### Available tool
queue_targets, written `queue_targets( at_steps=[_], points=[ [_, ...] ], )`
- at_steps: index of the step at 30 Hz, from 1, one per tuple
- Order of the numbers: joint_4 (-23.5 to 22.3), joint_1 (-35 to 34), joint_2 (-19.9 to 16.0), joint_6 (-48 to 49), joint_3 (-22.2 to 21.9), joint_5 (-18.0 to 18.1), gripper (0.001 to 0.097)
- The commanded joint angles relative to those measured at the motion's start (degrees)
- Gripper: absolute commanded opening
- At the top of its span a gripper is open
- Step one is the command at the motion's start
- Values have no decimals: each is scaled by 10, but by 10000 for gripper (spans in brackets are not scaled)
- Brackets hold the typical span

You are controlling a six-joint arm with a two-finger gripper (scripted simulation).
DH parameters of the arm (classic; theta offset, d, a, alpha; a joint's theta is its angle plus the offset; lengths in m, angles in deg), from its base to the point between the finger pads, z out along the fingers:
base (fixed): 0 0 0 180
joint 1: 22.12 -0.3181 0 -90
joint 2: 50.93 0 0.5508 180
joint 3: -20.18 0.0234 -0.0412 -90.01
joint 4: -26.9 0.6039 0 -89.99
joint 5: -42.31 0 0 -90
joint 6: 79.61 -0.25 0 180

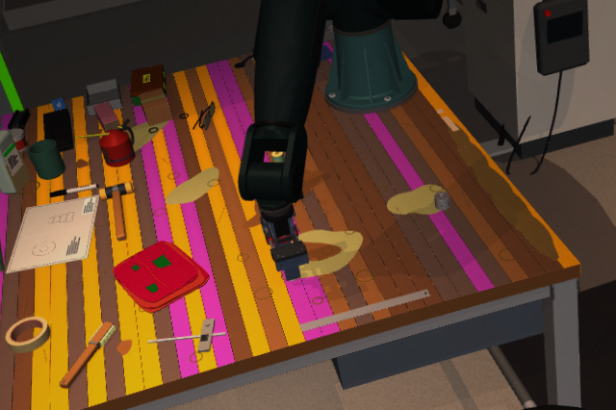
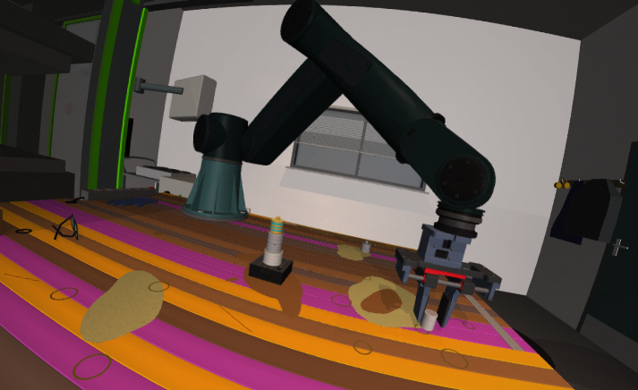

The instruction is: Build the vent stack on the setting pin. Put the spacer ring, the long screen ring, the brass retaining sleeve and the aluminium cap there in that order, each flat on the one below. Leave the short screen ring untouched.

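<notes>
A small pale aluminium cap [image 2: 428, 318] stands on the bench between the fingers of my gripper [image 2: 432, 317], which is lowered around it near the front edge, open and holding nothing. In the side camera the gripper [image 1: 291, 271] hides the cap. Further back, the setting pin's black base [image 2: 270, 269] carries a stack of rings [image 2: 275, 241] with a brass sleeve on top, partly hidden by my arm in the side camera [image 1: 274, 156]. A small grey screen ring [image 1: 442, 200] stands apart on a tan patch to the right.
A red pad [image 1: 160, 274] lies left of the gripper, with a hammer [image 1: 117, 210], a sheet of paper [image 1: 53, 232], a red can [image 1: 117, 146] and a green mug [image 1: 46, 159] beyond. A steel ruler [image 1: 364, 310] lies along the front edge.
</notes>
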Motion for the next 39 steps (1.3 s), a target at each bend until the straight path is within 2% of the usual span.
queue_targets(
  at_steps=[1, 22, 39],
  points=[
    [0, 0, 0, 0, 0, 1, 413],
    [0, 0, -4, 0, -1, 4, 413],
    [0, 0, -4, 0, -1, 4, 73]
  ],
)
